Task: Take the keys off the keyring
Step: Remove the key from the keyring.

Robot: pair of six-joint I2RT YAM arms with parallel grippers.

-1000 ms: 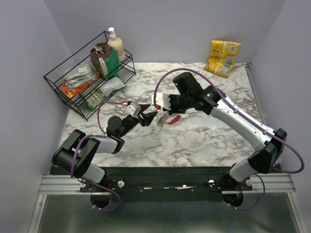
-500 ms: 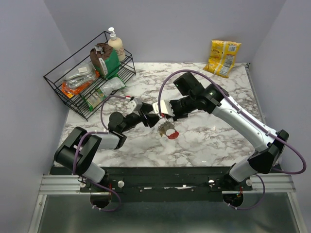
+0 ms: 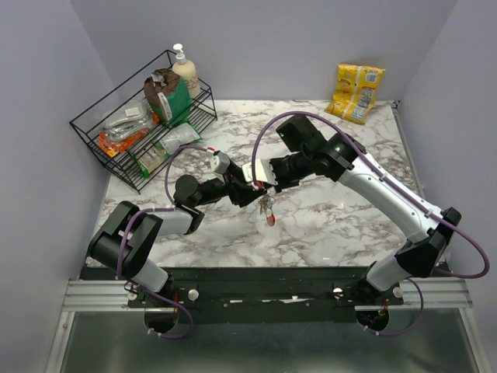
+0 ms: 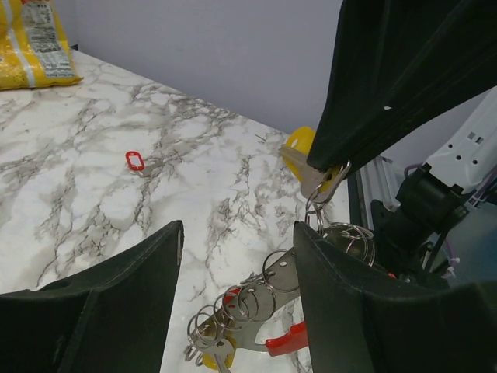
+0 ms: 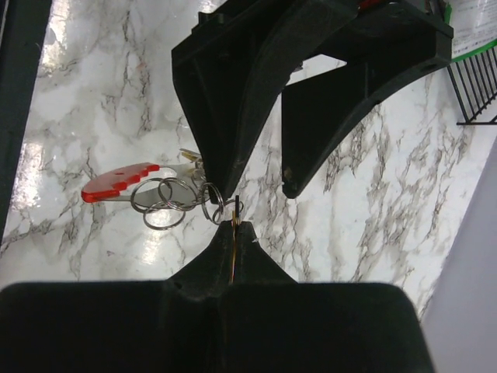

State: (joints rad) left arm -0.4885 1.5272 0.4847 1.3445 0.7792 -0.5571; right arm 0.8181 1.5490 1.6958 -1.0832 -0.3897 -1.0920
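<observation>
Bare marble table stretches ahead of my spread-open left gripper; my right gripper pinches a yellow-headed key, and the keyring loops dangle chained below.

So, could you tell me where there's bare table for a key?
Free: the front strip of table between right arm and keys; the back between rack and chip bag. Crowded: centre, where left gripper meets right gripper.

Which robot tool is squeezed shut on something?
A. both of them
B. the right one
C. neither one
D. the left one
B: the right tool is pinched shut on the yellow key with the rings dangling below it, while the left tool stands wide open.
</observation>
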